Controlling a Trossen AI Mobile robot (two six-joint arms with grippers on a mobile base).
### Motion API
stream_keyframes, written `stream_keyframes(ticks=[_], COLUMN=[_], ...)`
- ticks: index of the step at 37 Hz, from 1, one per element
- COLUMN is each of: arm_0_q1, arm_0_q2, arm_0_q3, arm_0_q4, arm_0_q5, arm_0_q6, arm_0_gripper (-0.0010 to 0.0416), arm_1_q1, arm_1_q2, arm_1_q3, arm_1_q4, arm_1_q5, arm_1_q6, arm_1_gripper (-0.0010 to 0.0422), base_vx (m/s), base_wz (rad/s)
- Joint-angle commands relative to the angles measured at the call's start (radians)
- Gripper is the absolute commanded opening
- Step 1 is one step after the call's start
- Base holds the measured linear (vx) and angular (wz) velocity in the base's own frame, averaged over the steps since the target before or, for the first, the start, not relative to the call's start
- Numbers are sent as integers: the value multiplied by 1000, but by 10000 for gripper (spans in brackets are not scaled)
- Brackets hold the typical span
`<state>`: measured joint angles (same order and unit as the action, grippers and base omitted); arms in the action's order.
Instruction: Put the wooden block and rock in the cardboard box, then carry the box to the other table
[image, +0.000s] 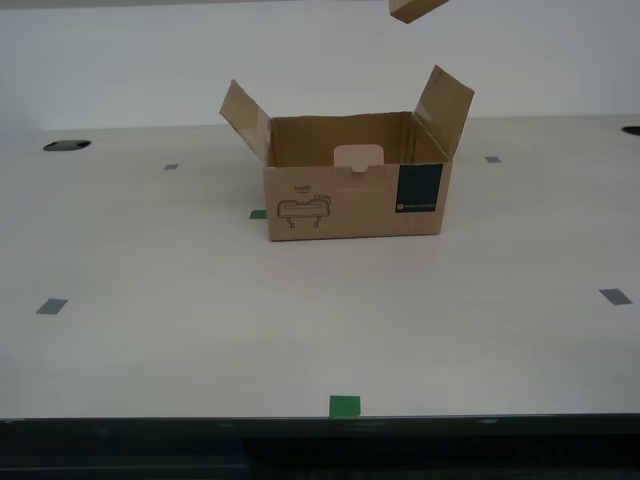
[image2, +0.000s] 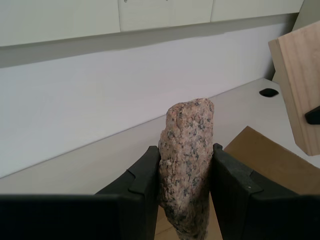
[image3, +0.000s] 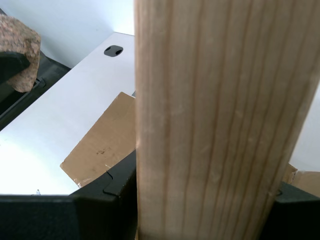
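Three views, and each tells me something different: the exterior view shows the whole cardboard box (image: 355, 185) standing open on the table (image: 150, 300), flaps raised at both sides, teal label and line drawing facing the camera, but of my arms it catches only a corner of the wooden block (image: 417, 9) at its top edge, above the box. From my second wrist view I see my second gripper (image2: 186, 172) pinching the rock (image2: 186, 165), its black pads pressed against both sides of the speckled stone, which stands upright between them; a brown flap lies below it and the block hangs nearby. My first wrist view is mostly filled by the block, clamped between the pads of my first gripper (image3: 202, 200), with a flap of the box underneath and the rock visible off to one side. The table is smooth and off-white, dotted with grey and green tape squares (image: 344, 405) and dark grommet holes (image: 66, 145), and backs onto a plain white wall (image: 120, 60). Both objects are held in the air above the box, neither inside it.
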<state>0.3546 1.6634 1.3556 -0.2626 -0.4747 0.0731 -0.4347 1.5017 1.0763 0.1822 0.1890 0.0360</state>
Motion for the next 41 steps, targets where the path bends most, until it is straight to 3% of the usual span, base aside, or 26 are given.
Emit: stream_keyframes(ticks=[1,10,22,24,30,41], arm_0_q1=[1,1,2,2,2,2], arm_0_q2=[-1,-1,-1,-1,-1,-1], arm_0_q3=[-12,-13,-13,-13,-17,-114], arm_0_q4=[26,29,34,31,32,168], arm_0_q5=[-6,-6,0,0,14,20], arm_0_q6=[-3,-4,-15,-30,-77,-84], arm_0_gripper=[0,0,0,0,0,0], arm_1_q1=[-1,-3,-11,-11,-12,-14], arm_1_q2=[0,4,181,196,226,229], arm_1_q3=[1,1,118,129,139,98], arm_1_q4=[23,32,25,26,32,28], arm_1_q5=[6,5,11,21,114,112], arm_1_q6=[2,2,-9,-9,-5,31], arm_1_gripper=[-1,-1,-1,-1,-1,-1], base_vx=[0,0,0,0,0,0], base_wz=[0,0,0,0,0,0])
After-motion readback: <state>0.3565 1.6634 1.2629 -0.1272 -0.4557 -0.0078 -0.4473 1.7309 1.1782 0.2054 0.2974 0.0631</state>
